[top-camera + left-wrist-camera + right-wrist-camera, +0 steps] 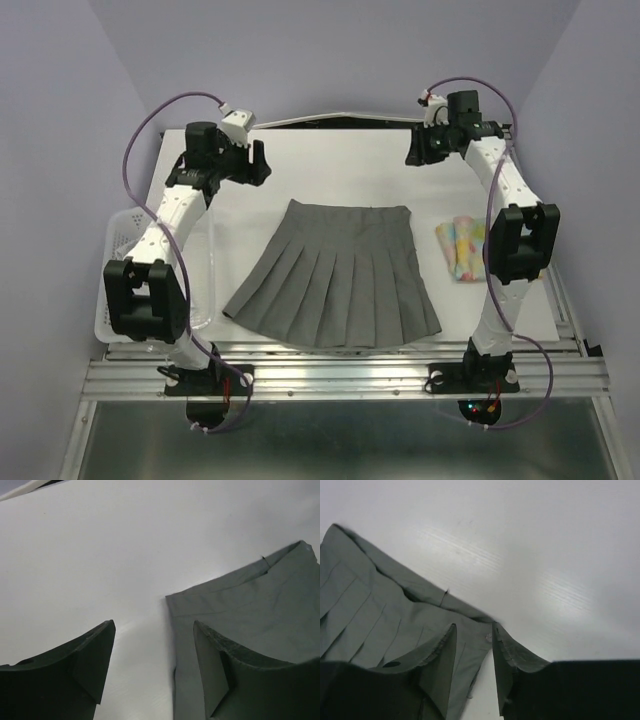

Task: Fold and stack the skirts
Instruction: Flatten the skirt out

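A large grey pleated skirt (335, 275) lies spread flat mid-table, waistband toward the far edge. A small pastel floral skirt (462, 245) lies folded to its right. My left gripper (258, 160) hangs above the table off the waistband's far-left corner. Its jaws stand open over bare table (154, 625), with the grey skirt's corner (250, 605) just to the right. My right gripper (413, 152) hovers off the waistband's far-right corner. It is open too (473, 627), and the grey skirt's corner (380, 615) shows below and between its fingers, ungripped.
A white slatted basket (115, 270) stands off the table's left edge beside the left arm. The right arm's elbow (520, 240) hangs close to the pastel skirt. Purple walls close in the table (330, 160) at the back and sides.
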`<state>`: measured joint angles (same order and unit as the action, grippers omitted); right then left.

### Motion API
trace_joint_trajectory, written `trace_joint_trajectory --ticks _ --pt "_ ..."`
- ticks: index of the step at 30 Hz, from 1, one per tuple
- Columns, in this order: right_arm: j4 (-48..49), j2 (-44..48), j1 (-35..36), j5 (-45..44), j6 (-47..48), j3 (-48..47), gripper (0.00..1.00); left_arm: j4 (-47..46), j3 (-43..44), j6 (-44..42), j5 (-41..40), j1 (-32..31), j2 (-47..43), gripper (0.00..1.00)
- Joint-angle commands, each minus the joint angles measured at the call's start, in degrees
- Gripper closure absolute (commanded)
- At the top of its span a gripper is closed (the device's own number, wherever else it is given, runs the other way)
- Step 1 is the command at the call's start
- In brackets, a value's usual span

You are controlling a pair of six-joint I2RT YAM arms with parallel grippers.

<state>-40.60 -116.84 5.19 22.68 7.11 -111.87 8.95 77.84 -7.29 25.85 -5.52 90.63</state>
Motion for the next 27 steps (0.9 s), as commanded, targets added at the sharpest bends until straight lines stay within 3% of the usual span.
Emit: trace_joint_trajectory --ticks 1,6,12,14,19,24,25,27 --pt "-9.6 2.0 1.0 7.6 6.5 4.7 0.65 1.6 -7.3 -1.9 1.7 -4.1 -4.9 0.37" --pt "-10.7 6.1 1.5 9.4 10.8 16.5 0.67 3.8 -13.3 -4.4 1.1 -8.9 -6.8 0.35" --pt "-11.5 4.2 2.0 9.1 14.0 25.0 0.68 9.2 -14.1 -4.9 -2.0 -14.2 1.6 0.35" --pt "-10.1 2.8 2.5 7.5 13.7 27.0 0.69 11.3 -11.8 -4.6 -4.6 -15.1 7.3 0.43" --pt "-9.1 1.4 3.1 5.5 12.4 31.5 0.71 14.2 -1.7 -4.1 -7.3 -14.9 19.1 0.63" --pt "-9.3 2.7 5.4 7.0 11.5 38.2 0.74 18.7 13.4 -5.6 -9.9 -14.8 30.9 0.65" --pt "-9.6 2.9 6.1 7.8 12.0 40.1 0.74 20.0 20.3 -6.1 -10.3 -14.8 35.4 0.72" --pt "-10.8 3.5 8.9 9.1 12.0 41.6 0.74 22.6 27.6 -6.9 -11.3 -14.6 39.7 0.75"
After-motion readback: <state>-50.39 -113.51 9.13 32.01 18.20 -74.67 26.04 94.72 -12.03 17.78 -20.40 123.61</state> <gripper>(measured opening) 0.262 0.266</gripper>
